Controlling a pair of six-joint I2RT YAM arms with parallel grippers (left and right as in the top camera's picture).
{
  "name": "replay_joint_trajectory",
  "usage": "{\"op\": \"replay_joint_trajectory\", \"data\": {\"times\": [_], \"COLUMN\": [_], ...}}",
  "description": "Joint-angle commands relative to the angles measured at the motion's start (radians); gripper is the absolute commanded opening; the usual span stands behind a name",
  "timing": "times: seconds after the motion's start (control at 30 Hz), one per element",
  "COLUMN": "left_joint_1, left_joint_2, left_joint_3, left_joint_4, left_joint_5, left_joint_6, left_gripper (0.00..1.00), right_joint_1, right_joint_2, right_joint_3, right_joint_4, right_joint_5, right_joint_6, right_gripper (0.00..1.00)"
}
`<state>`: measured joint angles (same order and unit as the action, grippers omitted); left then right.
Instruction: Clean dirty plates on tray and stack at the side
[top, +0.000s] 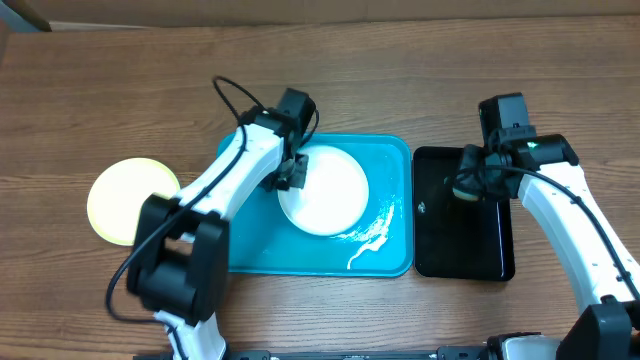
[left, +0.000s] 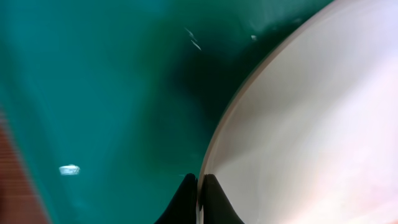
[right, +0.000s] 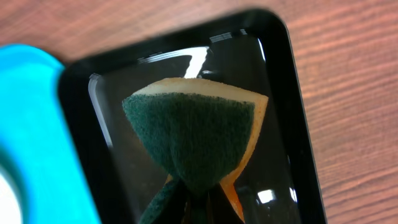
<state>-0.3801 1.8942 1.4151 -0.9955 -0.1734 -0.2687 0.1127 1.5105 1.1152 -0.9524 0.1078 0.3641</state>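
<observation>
At the overhead frame's left, 1 yellow-green plate (top: 132, 200) lies on the table (top: 100, 80) outside the turquoise tray (top: 392, 160), probably done, while in the centre the left gripper (top: 291, 176) pinches the rim of 1 white plate (top: 328, 190) held above the tray, and at right the right gripper (top: 465, 186) squeezes a sponge (right: 193, 140) over the black tray (top: 465, 250), so cleaning seems unfinished.

**A:** You're over a brown wood-grain table (top: 400, 80), and three things sit straight on it.

**B:** What's in the middle?

**A:** The turquoise tray (top: 390, 165), the big one, just toward six o'clock from the centre of your overhead view.

**B:** And at its three o'clock?

**A:** The black tray (top: 440, 240), which is narrower. It's right beside the turquoise one, long sides at right angles. You can't tell whether the rims touch.

**B:** Nine o'clock?

**A:** The yellow-green plate (top: 120, 205), flat on the wood, off the turquoise tray's left side.
</observation>
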Motion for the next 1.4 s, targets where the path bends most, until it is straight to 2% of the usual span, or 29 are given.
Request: {"op": "replay_joint_trajectory", "data": {"times": [0.0, 0.27, 0.57, 0.77, 0.97, 1.13, 1.27, 1.37], "left_joint_1": [-0.001, -0.001, -0.032, -0.109, -0.211, -0.285, -0.318, -0.327], "left_joint_2": [-0.100, -0.188, -0.224, -0.240, -0.240, -0.240, -0.240, -0.240], "left_joint_3": [0.032, 0.032, 0.032, 0.032, 0.031, 0.031, 0.031, 0.031], "left_joint_4": [0.001, -0.028, -0.029, -0.029, -0.032, -0.032, -0.032, -0.034], "left_joint_5": [-0.179, -0.356, -0.512, -0.668, -0.883, -1.009, -1.012, -1.012], "left_joint_6": [-0.046, -0.046, -0.046, -0.046, -0.046, -0.046, -0.046, -0.046], "left_gripper": [0.04, 0.04, 0.04, 0.04, 0.04, 0.04, 0.04, 0.04], "right_joint_1": [-0.001, -0.001, -0.001, -0.001, -0.001, -0.001, -0.001, -0.001], "right_joint_2": [-0.003, -0.001, -0.001, -0.001, 0.004, 0.005, 0.005, 0.005], "right_joint_3": [-0.063, -0.214, -0.233, -0.233, -0.262, -0.366, -0.486, -0.537], "right_joint_4": [0.038, 0.163, 0.182, 0.180, 0.206, 0.344, 0.527, 0.585], "right_joint_5": [-0.031, -0.103, -0.103, -0.106, -0.114, -0.151, -0.197, -0.207], "right_joint_6": [0.007, 0.007, 0.007, 0.007, 0.008, 0.015, 0.015, 0.015], "right_gripper": [0.04, 0.04, 0.04, 0.04, 0.04, 0.04, 0.09, 0.13]}}
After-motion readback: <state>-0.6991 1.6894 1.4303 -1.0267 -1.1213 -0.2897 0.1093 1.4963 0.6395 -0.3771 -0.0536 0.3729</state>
